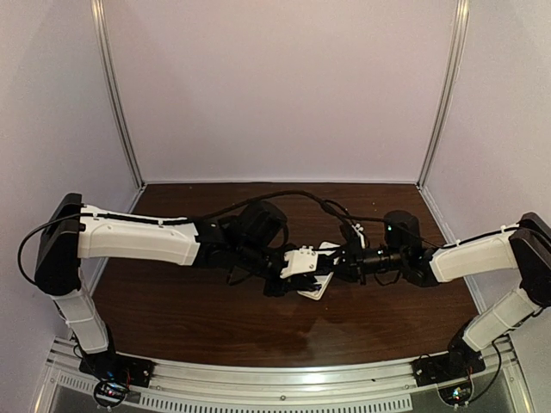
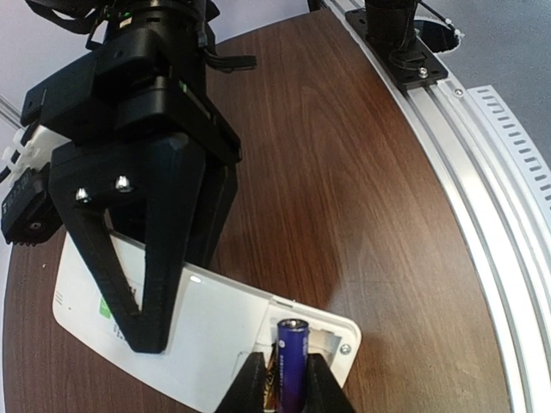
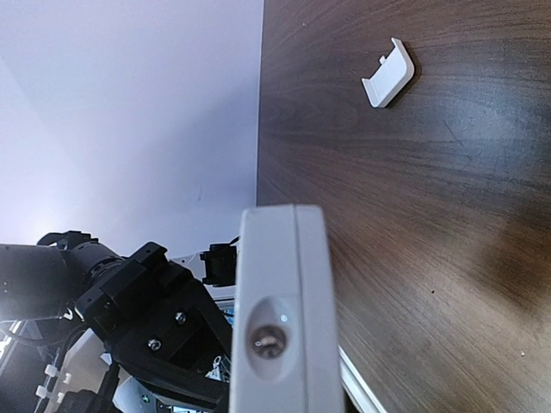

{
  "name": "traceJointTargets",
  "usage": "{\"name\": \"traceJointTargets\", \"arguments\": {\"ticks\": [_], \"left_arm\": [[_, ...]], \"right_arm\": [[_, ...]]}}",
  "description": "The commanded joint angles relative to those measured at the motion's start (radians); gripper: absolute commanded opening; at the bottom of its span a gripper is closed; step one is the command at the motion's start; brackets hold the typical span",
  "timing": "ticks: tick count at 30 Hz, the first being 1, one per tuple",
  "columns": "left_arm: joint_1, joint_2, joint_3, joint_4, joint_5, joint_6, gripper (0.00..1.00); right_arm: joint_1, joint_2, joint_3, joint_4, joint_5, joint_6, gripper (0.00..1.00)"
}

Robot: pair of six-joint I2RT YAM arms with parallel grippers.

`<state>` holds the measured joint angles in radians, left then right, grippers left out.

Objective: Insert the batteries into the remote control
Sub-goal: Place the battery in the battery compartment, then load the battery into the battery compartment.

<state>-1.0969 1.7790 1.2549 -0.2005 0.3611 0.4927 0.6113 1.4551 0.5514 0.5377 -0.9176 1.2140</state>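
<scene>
Left gripper (image 2: 286,387): bottom centre of the left wrist frame, black fingertips on either side of a battery; clamped or slack, impossible to tell.
Dark bluish cylindrical battery (image 2: 292,353): upright between those fingertips, metal cap up, lower end down in the open bay.
Yellowish-gold sliver (image 2: 271,379): just left of the blue cell; probably the other battery, lying in the bay, but hard to confirm from so little.
Battery bay (image 2: 323,331): recess at the lower-right end of the handset, uncovered.
Small white rectangular plastic remote control (image 2: 207,331): lower left to bottom centre of that frame, plain back up, slanted over the dark brown wooden table (image 2: 362,189); at frame centre in the top view; resting or lifted, unclear.
Right gripper (image 2: 172,297): upper left of the left wrist frame, black fingers closed across the far half of the remote control, bracing it.
Step in hand, as judged: seating the blue cell beside the gold one.
Doing it well: tip the cell from upright to flat along the bay, push one end against its contact first, then press the other end down; hold the right grip firm throughout; check polarity, unreadable from these views; open wide only once flat.
Small white curved plastic lid (image 3: 387,76): upper right of the right wrist frame, on the table, well apart from the handset; for afterwards.
</scene>
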Motion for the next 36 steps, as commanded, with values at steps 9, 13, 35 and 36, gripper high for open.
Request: {"name": "traceJointTargets", "arguments": {"ticks": [9, 13, 35, 36], "left_arm": [[-0.003, -0.005, 0.037, -0.079, 0.031, 0.007, 0.27], [-0.003, -0.018, 0.034, -0.080, 0.058, 0.003, 0.31], [0.028, -0.284, -0.150, 0.229, -0.107, -0.496, 0.97], [0.034, -0.293, -0.152, 0.222, -0.160, -0.581, 0.97]], "right_arm": [[0.005, -0.003, 0.000, 0.118, -0.040, 0.037, 0.00], [0.004, -0.004, -0.002, 0.120, -0.040, 0.036, 0.00], [-0.005, -0.002, -0.021, 0.188, -0.040, 0.061, 0.00], [-0.005, -0.005, -0.022, 0.197, -0.038, 0.061, 0.00]]}}
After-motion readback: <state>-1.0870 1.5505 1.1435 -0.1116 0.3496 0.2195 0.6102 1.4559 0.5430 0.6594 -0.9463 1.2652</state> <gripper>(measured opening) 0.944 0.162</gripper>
